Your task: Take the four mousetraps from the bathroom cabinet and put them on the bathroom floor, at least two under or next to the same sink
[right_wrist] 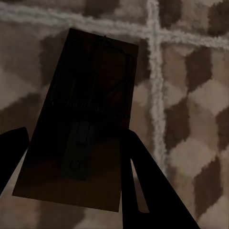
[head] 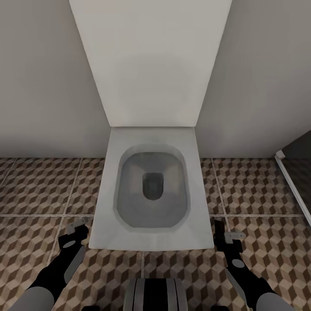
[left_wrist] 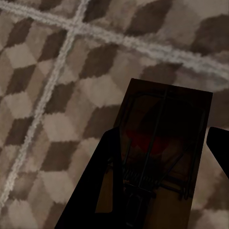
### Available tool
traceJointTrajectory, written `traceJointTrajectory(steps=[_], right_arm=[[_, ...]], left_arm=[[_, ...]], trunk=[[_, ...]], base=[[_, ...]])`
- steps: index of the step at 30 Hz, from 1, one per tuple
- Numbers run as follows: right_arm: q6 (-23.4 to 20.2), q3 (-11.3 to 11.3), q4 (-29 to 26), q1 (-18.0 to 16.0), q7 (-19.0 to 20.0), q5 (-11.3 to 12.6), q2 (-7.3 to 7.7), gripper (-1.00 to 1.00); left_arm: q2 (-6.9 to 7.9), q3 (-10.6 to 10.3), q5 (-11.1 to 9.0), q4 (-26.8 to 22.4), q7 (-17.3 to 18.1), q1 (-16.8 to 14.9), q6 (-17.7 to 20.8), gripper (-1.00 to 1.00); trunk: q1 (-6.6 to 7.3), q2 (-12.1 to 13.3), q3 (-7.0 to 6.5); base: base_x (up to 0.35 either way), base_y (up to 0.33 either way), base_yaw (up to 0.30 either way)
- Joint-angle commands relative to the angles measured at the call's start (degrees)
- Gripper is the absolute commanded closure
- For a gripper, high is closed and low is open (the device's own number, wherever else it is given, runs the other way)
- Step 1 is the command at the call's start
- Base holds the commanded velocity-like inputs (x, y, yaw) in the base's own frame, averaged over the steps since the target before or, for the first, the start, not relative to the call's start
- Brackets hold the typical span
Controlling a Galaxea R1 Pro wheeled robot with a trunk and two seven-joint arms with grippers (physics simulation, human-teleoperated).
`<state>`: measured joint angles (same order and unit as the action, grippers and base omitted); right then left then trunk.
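Observation:
Each wrist view shows a mousetrap held over the bathroom floor [head: 39, 185] of cube-patterned tiles. My left gripper [left_wrist: 162, 167] is shut on a dark-brown mousetrap [left_wrist: 164, 129] with thin wire parts and a red patch. My right gripper [right_wrist: 76, 167] is shut on a second mousetrap [right_wrist: 90, 95]. In the head view the left gripper [head: 77, 226] hangs low beside the toilet's front left corner and the right gripper [head: 225, 233] beside its front right corner. The cabinet and the bathroom sink are out of view.
A white toilet [head: 108, 207] with its lid raised against the grey wall [head: 39, 86] stands straight ahead between my arms. A dark panel with a pale frame [head: 288, 177] runs along the right. Open tiles lie on both sides of the toilet.

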<state>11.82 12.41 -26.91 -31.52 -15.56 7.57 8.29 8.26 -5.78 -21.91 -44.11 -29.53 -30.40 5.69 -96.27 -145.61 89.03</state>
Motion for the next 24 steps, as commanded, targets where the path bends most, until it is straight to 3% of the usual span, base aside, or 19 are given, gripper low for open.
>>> traceJointTrajectory(steps=[1,8,12,24], right_arm=[[0.23,0.48,0.02,-0.03,-0.34,0.60,0.06,1.00],[0.23,0.44,0.02,-0.03,-0.34,0.62,0.06,1.00],[0.23,0.43,0.02,-0.03,-0.34,0.68,0.07,1.00],[0.23,0.43,0.02,-0.03,-0.34,0.69,0.08,1.00]], left_arm=[[0.09,-0.36,-0.24,-0.10,-0.53,-0.01,0.29,1.00],[0.09,-0.37,-0.24,-0.10,-0.52,-0.01,0.29,1.00],[0.03,-0.37,-0.24,-0.10,-0.57,-0.01,0.29,1.00],[-0.17,-0.33,-0.24,-0.10,-0.44,-0.01,0.29,1.00]], trunk=[[0.01,-0.01,0.03],[0.01,-0.01,0.03],[-0.09,-0.07,0.92],[-0.09,-0.07,0.92]], base=[[0.000,0.000,0.000],[0.000,0.000,0.000],[0.000,0.000,0.000],[0.000,0.000,0.000]])
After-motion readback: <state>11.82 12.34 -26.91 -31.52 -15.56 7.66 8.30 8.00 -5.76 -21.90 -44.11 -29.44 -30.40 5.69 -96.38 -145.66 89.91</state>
